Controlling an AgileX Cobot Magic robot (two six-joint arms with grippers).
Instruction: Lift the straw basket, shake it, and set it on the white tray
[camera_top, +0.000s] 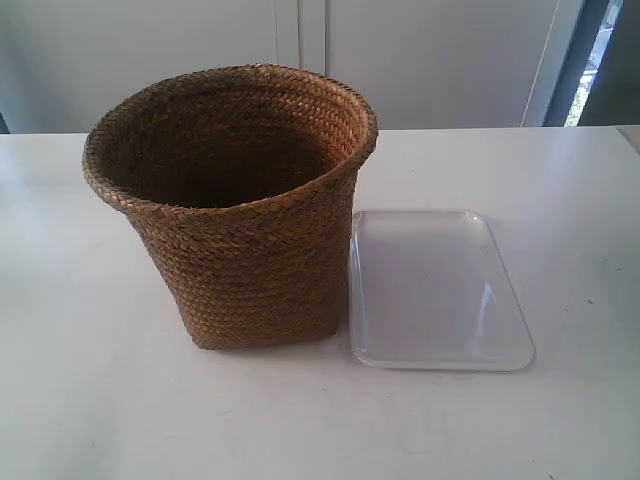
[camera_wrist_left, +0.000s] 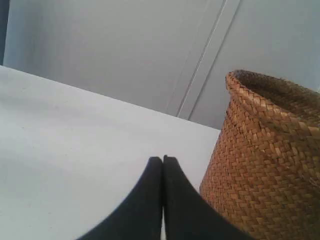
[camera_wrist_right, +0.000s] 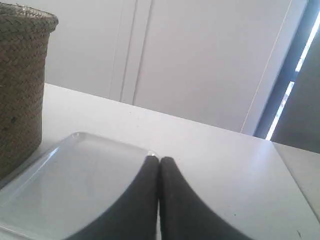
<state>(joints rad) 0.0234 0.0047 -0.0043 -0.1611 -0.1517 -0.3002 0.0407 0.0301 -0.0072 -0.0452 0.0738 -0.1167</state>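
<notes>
The basket (camera_top: 250, 270) stands upright on the table (camera_top: 100, 410), just beside the tray (camera_top: 435, 290). Its base is so near the tray's long edge that I can't say whether they touch, and its flared rim leans out over that side.

The left end effector (camera_wrist_left: 163, 159) is pinched fully together and holds nothing, low over the table with the basket wall close beside it. The right end effector (camera_wrist_right: 159, 159) is likewise closed and empty, low in front of the tray, with the basket on the tray's far side.

The worry, I'd say, is the closed fingers. If either one goes in before spreading, it would shove the basket, tipping it or skating it into the tray. Braided straw gives, so a pinch on the rim may slip in the shake. The tray looks slick and light, so a knock from the base could send it sliding. The base looks like a close fit, so landing off-centre could leave the basket tilted on the raised rim.

There is bare table in front of the basket and on the side away from the tray. The table's back edge runs not far behind the basket.
</notes>
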